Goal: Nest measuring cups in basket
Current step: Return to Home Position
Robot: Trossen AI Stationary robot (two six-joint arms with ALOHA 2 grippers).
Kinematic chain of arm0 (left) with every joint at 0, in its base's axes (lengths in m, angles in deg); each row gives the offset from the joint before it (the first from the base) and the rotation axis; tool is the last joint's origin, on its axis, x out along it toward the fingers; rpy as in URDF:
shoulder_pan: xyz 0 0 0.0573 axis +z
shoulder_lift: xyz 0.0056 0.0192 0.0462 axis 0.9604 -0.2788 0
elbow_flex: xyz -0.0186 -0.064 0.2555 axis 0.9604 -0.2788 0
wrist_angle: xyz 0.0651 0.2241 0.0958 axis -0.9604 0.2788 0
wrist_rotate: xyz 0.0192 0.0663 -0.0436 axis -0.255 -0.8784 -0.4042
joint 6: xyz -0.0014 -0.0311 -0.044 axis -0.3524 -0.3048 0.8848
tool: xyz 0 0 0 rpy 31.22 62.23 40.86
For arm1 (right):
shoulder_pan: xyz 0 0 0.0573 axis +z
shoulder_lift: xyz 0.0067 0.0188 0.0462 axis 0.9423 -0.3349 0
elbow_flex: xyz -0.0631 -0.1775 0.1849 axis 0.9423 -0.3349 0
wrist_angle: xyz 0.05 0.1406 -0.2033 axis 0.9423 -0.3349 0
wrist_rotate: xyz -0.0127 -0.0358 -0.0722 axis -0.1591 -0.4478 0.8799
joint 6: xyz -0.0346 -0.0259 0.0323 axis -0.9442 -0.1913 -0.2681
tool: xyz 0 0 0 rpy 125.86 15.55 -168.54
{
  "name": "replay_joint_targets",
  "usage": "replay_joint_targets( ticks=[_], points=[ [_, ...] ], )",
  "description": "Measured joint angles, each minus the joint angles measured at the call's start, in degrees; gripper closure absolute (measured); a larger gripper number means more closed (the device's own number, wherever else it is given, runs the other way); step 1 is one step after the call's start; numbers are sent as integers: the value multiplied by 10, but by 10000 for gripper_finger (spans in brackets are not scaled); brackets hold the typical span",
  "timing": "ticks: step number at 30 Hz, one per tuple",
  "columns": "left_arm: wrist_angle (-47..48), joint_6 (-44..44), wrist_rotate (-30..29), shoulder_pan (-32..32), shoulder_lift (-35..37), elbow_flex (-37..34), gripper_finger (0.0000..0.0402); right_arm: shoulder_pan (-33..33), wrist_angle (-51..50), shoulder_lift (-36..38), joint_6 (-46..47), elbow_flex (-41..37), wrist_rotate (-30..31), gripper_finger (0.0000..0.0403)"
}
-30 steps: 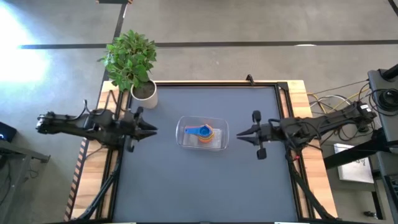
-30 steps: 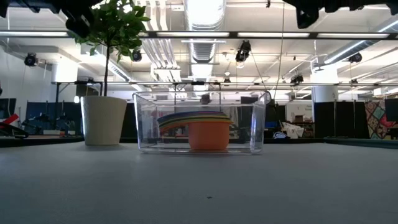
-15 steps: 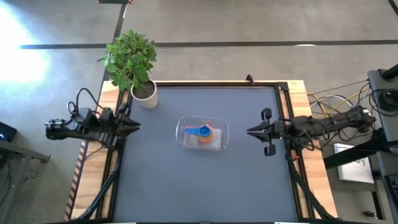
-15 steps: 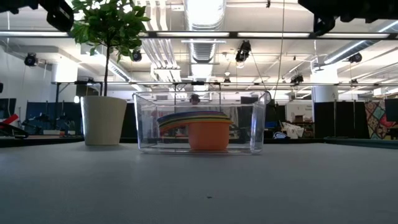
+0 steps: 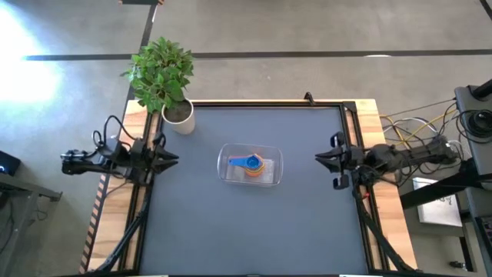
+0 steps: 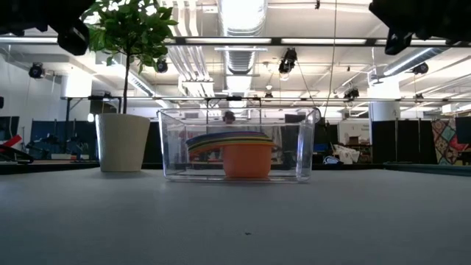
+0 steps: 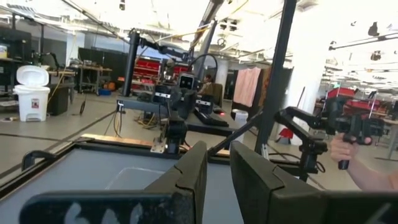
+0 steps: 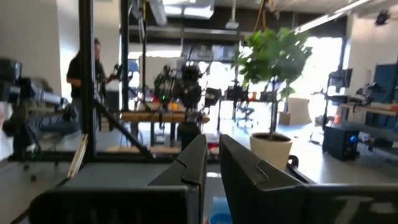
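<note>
The basket [image 5: 250, 165] is a clear tray at the table's middle, resting on its flat bottom [image 6: 239, 175]. The measuring cups [image 5: 247, 163] sit nested inside it, a light blue one on top and orange and yellow edges showing beneath. In the low view the orange cup [image 6: 247, 159] stands on the basket's floor under a fan of coloured rims. My left gripper [image 5: 175, 160] hangs slightly open over the table's left edge, pointing at the basket. My right gripper [image 5: 318, 159] is shut near the right edge, facing it too. Both are well apart from the basket.
A white pot with a green plant [image 5: 179, 115] stands at the table's far left corner, also seen beside the basket [image 6: 122, 142]. Dark table surface lies bare around the basket. Cables lie right of the table [image 5: 419, 127]. A person's hand [image 7: 348, 149] and a standing person [image 8: 87, 68] show beyond.
Both arms have drawn back from the basket, the left gripper toward the table's left edge and the right gripper toward the right edge. The basket and the nested cups have stayed where they were.
</note>
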Motion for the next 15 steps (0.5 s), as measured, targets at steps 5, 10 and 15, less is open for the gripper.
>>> replay_joint_targets(
  ticks=[5, 10, 15],
  points=[
    [-12, -1, 0, 0, 0, -20, 348, 0, 3, 24, -4, -16, 6, 369],
    [-22, -9, -2, 0, 0, -35, 348, 0, 0, 42, -4, -29, 6, 369],
    [-38, -10, -2, 0, 0, -56, 348, 0, 1, 47, -4, -41, 6, 369]
  ],
)
